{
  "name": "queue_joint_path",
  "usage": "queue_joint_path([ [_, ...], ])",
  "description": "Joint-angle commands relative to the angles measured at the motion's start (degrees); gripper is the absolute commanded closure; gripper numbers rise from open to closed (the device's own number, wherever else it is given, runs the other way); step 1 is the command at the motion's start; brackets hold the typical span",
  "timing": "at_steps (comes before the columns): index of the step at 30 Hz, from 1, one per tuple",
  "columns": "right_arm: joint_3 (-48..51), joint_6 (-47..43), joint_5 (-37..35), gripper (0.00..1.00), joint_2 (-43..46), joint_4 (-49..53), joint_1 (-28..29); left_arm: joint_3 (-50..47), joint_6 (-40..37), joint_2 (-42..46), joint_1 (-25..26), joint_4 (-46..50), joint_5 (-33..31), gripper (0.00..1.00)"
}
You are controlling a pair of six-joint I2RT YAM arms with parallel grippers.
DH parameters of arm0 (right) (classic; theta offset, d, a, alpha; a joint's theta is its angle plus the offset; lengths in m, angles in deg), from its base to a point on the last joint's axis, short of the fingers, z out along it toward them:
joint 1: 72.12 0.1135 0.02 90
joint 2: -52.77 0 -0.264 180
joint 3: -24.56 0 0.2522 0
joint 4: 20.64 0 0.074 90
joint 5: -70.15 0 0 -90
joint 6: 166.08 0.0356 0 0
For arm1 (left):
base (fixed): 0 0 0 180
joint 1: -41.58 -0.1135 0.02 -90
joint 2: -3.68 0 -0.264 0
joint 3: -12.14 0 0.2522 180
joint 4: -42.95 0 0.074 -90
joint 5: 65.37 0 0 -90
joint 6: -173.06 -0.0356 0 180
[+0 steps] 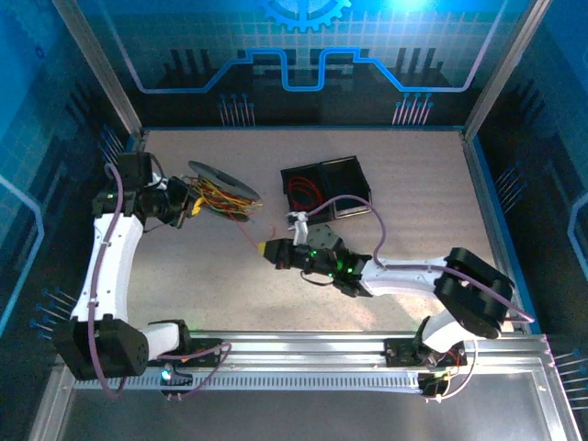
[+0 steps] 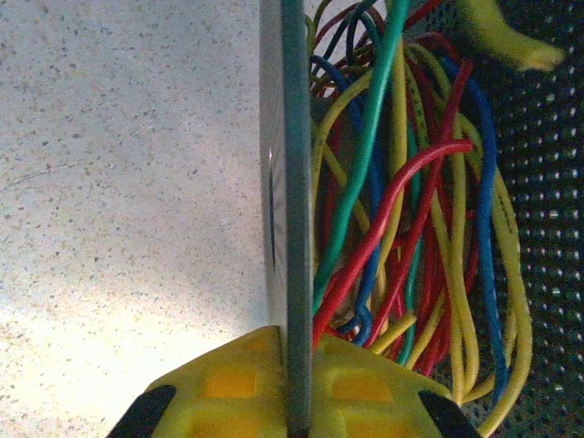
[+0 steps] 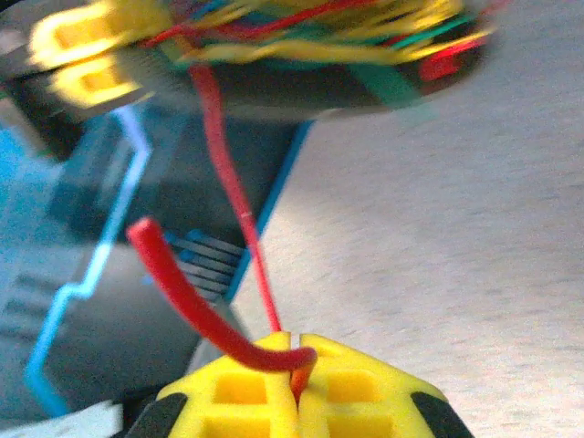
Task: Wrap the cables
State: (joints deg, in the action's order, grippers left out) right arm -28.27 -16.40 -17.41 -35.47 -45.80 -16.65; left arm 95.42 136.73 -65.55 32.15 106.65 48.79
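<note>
A black round spool (image 1: 225,186) hangs above the table at the left, wound with red, yellow, green and blue cables (image 2: 401,228). My left gripper (image 1: 190,204) is shut on the spool's thin flange (image 2: 294,182), which stands edge-on between the yellow fingers (image 2: 228,383). My right gripper (image 1: 273,250) sits mid-table, shut on a red cable (image 3: 228,182) near its end. That cable runs taut from the fingers (image 3: 365,392) up to the spool (image 3: 319,87). Its free end (image 3: 173,274) curls off to the back.
A black tray (image 1: 349,175) lies at the back centre with more red cable loops (image 1: 303,193) in it. The left gripper's yellow fingers (image 3: 82,55) show beside the spool in the right wrist view. Walls enclose the table on three sides.
</note>
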Motion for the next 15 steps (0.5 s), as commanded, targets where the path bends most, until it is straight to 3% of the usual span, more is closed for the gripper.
queue_joint_path([
  [1,5.3,2.2,3.4,1.00,-3.1,-2.4,-2.4,3.4,-1.0,0.5,-4.2,-14.2,1.6,1.00],
  [7,2.7,1.0,4.1,1.00,-0.9,-1.8,-1.5,4.5,-4.8,0.2,-4.9,-13.0,3.1,1.00],
  [10,3.3,-1.3,0.3,1.00,2.6,2.6,-1.7,4.3,-6.2,0.5,-5.8,-12.6,4.1,1.00],
  [15,8.7,1.5,-1.7,1.00,0.2,7.0,-9.2,4.3,-7.5,1.9,-6.5,-13.8,8.9,1.00],
])
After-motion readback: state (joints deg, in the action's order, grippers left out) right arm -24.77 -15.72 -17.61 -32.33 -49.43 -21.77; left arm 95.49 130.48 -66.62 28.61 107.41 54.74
